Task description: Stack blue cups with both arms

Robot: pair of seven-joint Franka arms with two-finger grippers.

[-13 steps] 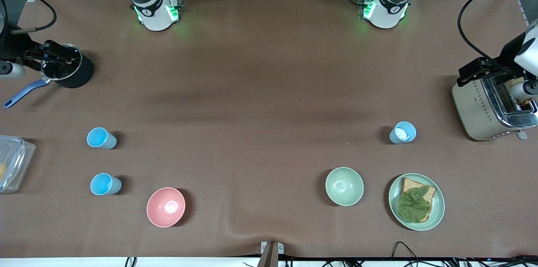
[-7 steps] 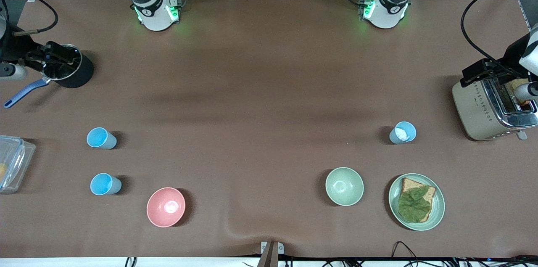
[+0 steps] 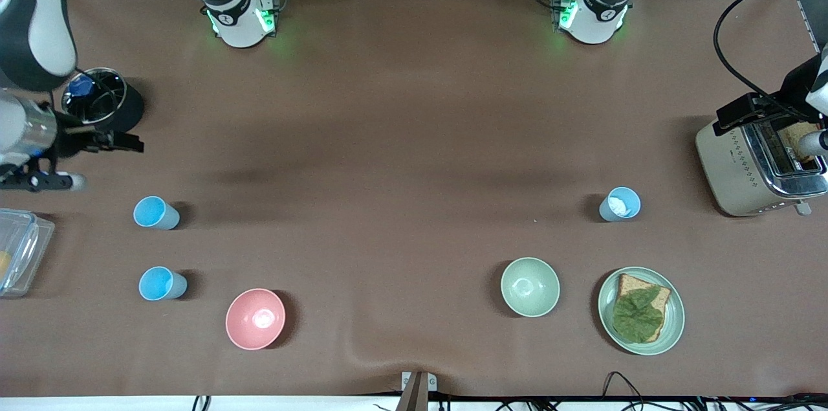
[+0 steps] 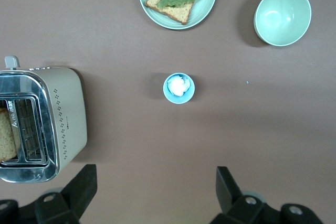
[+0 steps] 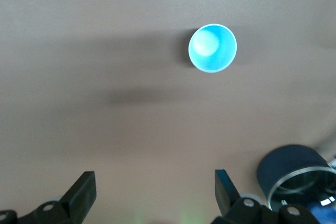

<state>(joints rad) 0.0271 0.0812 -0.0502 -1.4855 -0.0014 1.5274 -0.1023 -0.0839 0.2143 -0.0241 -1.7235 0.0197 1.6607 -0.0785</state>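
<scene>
Three blue cups stand upright on the brown table. Two are toward the right arm's end, one (image 3: 156, 213) farther from the front camera than the other (image 3: 162, 283). The third (image 3: 620, 204), whitish inside, stands toward the left arm's end. My right gripper (image 5: 155, 187) is open and empty, up over bare table between the dark pot and the first cup, which shows in the right wrist view (image 5: 212, 48). My left gripper (image 4: 156, 184) is open and empty, up beside the toaster, with the whitish cup (image 4: 179, 88) in its view.
A pink bowl (image 3: 255, 319) sits near the two cups. A pale green bowl (image 3: 530, 287) and a plate (image 3: 673, 327) with toast and a leaf sit near the third. The toaster (image 3: 744, 171), a dark pot (image 3: 126, 110) and a clear container (image 3: 19, 249) stand at the table's ends.
My right arm's hand has come off the dark pot and moved toward the two cups. My left arm's hand has shifted slightly by the toaster. The cups have not moved.
</scene>
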